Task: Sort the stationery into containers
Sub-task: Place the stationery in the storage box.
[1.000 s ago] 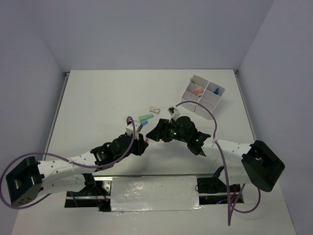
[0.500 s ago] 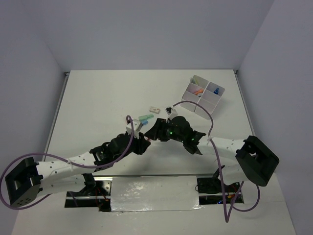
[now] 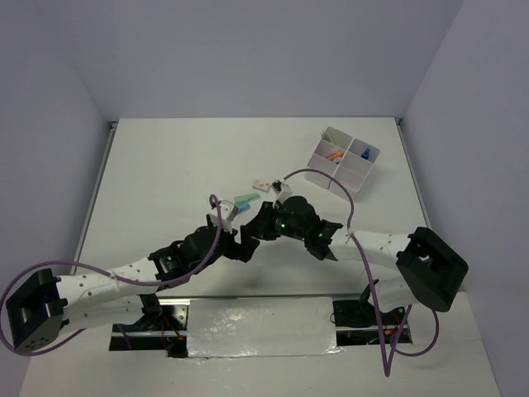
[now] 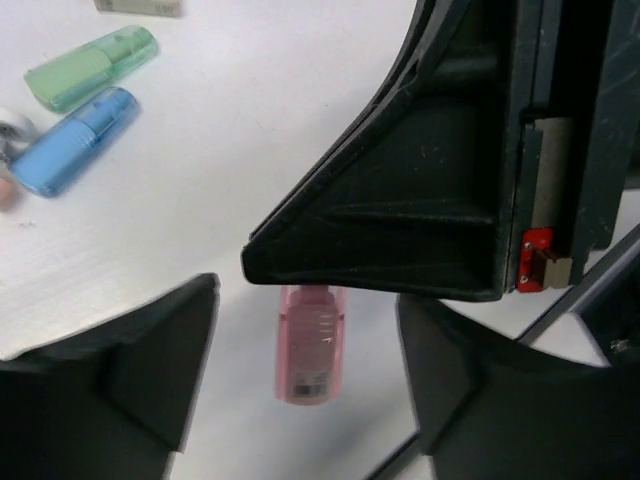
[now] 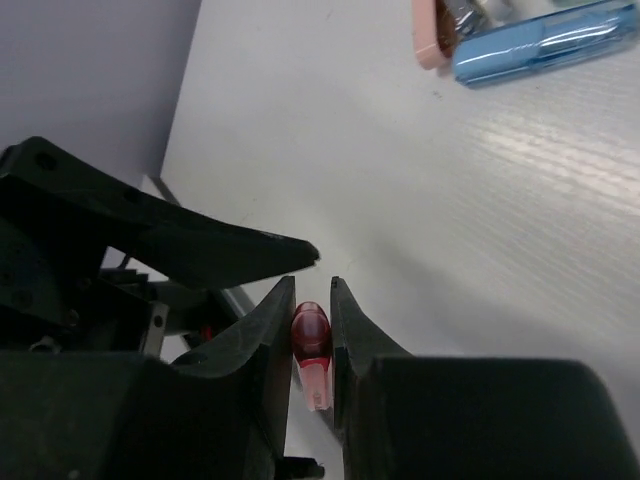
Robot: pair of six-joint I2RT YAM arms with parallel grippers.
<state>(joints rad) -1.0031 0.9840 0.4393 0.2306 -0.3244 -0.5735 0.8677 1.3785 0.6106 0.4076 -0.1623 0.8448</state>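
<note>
Your right gripper (image 5: 312,292) clamped the stubby translucent pink marker (image 5: 311,350); left gripper (image 4: 305,305), spread apart just beside it, could've bumped it loose.

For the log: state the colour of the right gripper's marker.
Pink marker, clearest in left wrist view.

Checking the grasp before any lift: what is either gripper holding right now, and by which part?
The right gripper pinches the stubby translucent pink marker by the sides of one end; the left gripper is open, holding nothing.
</note>
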